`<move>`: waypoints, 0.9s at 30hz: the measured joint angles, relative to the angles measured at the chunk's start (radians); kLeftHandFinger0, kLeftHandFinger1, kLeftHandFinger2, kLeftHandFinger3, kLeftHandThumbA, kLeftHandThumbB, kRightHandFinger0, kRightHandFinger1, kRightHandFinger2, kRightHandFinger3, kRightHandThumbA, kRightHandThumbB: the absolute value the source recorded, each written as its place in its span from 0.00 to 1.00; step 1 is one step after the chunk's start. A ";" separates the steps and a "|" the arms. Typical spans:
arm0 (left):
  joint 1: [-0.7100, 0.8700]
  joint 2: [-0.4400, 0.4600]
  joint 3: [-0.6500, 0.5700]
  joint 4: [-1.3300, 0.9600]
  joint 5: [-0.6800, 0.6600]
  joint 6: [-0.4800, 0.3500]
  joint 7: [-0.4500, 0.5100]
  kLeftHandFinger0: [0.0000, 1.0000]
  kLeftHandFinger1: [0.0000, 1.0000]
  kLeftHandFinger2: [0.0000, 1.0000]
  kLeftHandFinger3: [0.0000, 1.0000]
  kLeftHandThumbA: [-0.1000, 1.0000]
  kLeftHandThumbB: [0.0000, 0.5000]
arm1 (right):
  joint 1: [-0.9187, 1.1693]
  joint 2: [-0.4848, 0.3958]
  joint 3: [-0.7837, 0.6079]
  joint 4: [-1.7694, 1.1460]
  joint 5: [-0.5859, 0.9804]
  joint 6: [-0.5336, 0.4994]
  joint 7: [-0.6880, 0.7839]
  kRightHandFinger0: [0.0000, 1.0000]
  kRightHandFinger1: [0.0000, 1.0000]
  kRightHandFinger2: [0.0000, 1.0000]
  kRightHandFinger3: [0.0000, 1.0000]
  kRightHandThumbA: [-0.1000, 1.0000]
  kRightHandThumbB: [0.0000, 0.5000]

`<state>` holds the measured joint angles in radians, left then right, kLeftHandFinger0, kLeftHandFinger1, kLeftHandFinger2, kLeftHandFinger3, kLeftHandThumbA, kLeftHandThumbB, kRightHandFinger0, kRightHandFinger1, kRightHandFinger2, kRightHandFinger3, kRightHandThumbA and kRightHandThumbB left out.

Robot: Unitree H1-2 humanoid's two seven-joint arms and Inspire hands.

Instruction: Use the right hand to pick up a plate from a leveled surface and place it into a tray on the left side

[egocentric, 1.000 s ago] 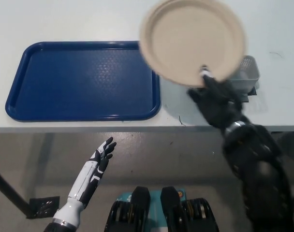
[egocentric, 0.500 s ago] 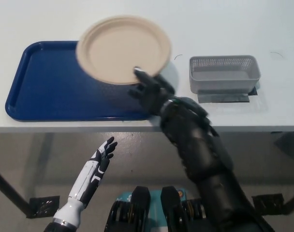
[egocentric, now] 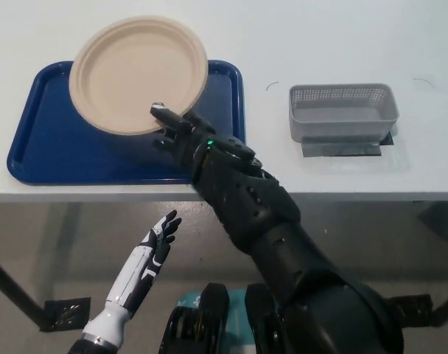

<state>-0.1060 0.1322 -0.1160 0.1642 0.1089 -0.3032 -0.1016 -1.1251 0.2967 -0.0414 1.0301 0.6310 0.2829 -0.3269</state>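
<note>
A beige paper plate [egocentric: 138, 74] hangs tilted above the blue tray [egocentric: 43, 140], which lies on the left part of the white table. My black right hand [egocentric: 181, 134] is shut on the plate's near rim, its arm reaching across the tray's right end. Part of the tray's far edge is hidden behind the plate. My white left hand [egocentric: 158, 236] rests open below the table's front edge.
A small grey mesh basket [egocentric: 342, 112] stands on a dark pad at the right of the white table [egocentric: 312, 44]. The table's front edge runs across the picture just below the tray.
My right hand has carried the plate leftward from above the grey basket to above the blue tray. The left hand has stayed where it was.
</note>
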 measured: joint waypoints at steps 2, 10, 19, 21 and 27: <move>0.000 0.000 -0.001 0.000 0.001 0.001 0.000 1.00 1.00 1.00 1.00 1.00 0.44 | -0.023 0.005 -0.028 0.043 -0.003 -0.006 0.007 1.00 1.00 1.00 1.00 0.47 0.72; 0.000 0.000 -0.003 -0.002 0.001 0.007 -0.001 1.00 1.00 1.00 1.00 1.00 0.42 | -0.050 -0.006 -0.052 0.086 -0.027 0.002 0.138 1.00 1.00 1.00 1.00 0.85 1.00; -0.006 0.004 -0.006 -0.009 0.005 0.016 -0.012 1.00 1.00 1.00 1.00 1.00 0.43 | -0.050 -0.045 -0.054 0.026 -0.047 0.040 0.272 1.00 1.00 1.00 1.00 0.87 1.00; -0.008 0.004 -0.007 -0.009 0.006 0.018 -0.014 1.00 1.00 1.00 1.00 1.00 0.42 | -0.046 -0.051 -0.054 -0.008 -0.054 0.059 0.291 1.00 1.00 1.00 1.00 0.88 0.98; -0.016 0.004 -0.012 -0.008 0.008 0.020 -0.017 1.00 1.00 1.00 1.00 1.00 0.41 | 0.043 -0.061 -0.017 -0.208 -0.055 0.119 0.321 1.00 1.00 1.00 1.00 0.71 1.00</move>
<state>-0.1218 0.1360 -0.1275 0.1557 0.1165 -0.2834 -0.1188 -1.0821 0.2361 -0.0583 0.8224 0.5764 0.4023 -0.0055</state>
